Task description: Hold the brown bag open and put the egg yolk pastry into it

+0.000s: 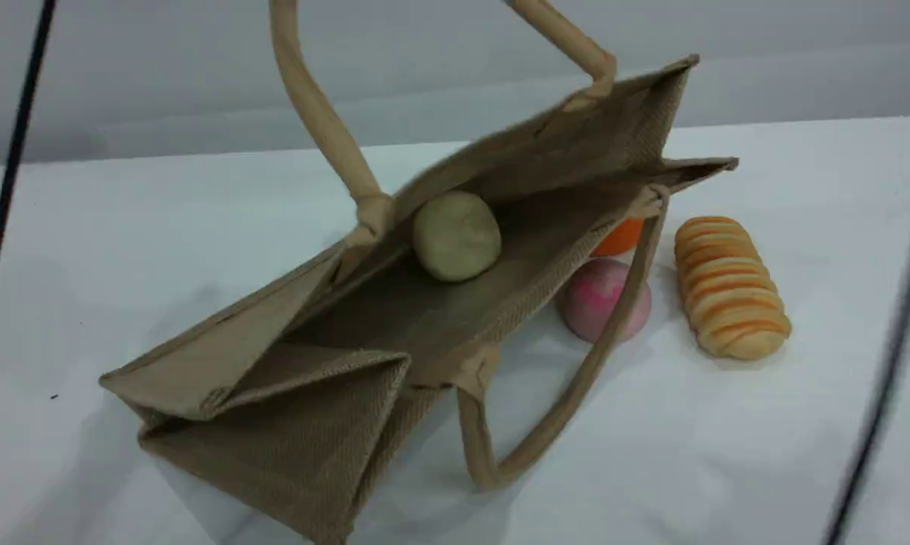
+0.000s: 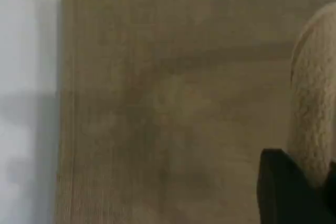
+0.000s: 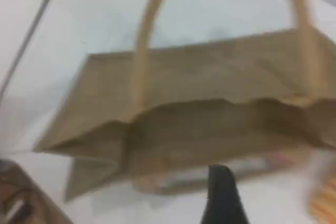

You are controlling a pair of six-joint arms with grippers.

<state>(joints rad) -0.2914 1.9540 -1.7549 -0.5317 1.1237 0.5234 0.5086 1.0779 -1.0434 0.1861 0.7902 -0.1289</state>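
Open bag mouth, crowded right side

The large tan-brown jute bag (image 1: 334,393) gapes open, its raised beige rope handle (image 1: 322,121) arching over the mouth; a pink dome bun (image 1: 603,299) and long orange-striped bread (image 1: 727,288) block the white table's (image 1: 727,454) right side.

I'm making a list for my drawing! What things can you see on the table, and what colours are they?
brown bag: one, tan-brown, mid-table, mouth open, one handle pulled up, the other handle hanging down
egg yolk pastry: one, pale cream, inside the bag
pink bun: one, pink, beside the bag
orange thing: one, mostly hidden behind the bag
striped bread: one, golden with orange stripes, next to the pink bun
table: one, white
left pincer: black, shut on a handle
right pincer: black, nothing seen in it
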